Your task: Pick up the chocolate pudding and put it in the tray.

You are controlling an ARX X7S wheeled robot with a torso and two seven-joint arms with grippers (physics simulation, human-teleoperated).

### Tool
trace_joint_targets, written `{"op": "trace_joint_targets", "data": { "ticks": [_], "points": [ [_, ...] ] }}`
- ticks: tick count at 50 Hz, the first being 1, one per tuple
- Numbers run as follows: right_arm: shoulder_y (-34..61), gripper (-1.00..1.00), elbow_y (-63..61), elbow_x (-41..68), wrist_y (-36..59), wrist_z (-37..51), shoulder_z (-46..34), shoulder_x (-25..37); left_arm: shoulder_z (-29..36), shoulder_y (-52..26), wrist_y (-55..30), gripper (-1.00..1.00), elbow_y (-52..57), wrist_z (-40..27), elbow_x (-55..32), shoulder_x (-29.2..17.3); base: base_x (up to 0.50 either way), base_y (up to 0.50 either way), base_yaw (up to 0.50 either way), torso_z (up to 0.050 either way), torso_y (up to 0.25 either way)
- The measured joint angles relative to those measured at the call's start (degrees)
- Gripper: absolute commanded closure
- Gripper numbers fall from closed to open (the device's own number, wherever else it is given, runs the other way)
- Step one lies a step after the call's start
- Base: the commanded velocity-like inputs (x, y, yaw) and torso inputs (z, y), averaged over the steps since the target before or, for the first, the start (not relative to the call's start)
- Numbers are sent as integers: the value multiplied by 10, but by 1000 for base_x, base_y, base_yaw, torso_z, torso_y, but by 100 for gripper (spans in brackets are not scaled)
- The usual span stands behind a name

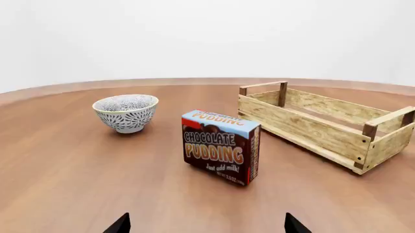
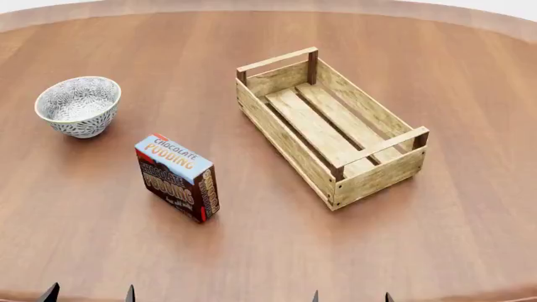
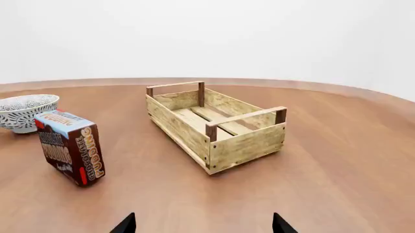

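Observation:
The chocolate pudding (image 2: 177, 177) is a small carton with a light-blue top and dark brown sides. It stands upright on the wooden table, left of the tray (image 2: 373, 176), a long light-wood slatted crate with bar handles, which is empty. The carton also shows in the left wrist view (image 1: 220, 145) and the right wrist view (image 3: 70, 145). The tray shows there too (image 1: 311, 131) (image 3: 188, 133). My left gripper (image 2: 88, 294) is open and empty at the near table edge, below the carton. My right gripper (image 2: 351, 297) is open and empty, near the tray's near end.
A round grey-patterned bowl (image 2: 79, 106) stands at the left, behind the carton; it also shows in the left wrist view (image 1: 126, 112) and the right wrist view (image 3: 23, 111). The round brown table (image 2: 470, 94) curves away at the far edge.

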Motion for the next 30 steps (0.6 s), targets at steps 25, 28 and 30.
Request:
{"op": "trace_joint_targets", "data": {
  "ticks": [25,28,30],
  "points": [
    [10,-100,-29,64,11,81,-81,73,36,12,-22,-100,65,-42,-28,-38,16,0,0,0,0],
    [14,-100,-29,63,13,84,-85,77,39,10,-28,-100,71,-44,-31,-42,171,30,0,0,0],
    [17,-100,-28,63,15,86,-88,79,40,9,-31,-100,74,-46,-32,-44,182,102,0,0,0]
  ]
}}
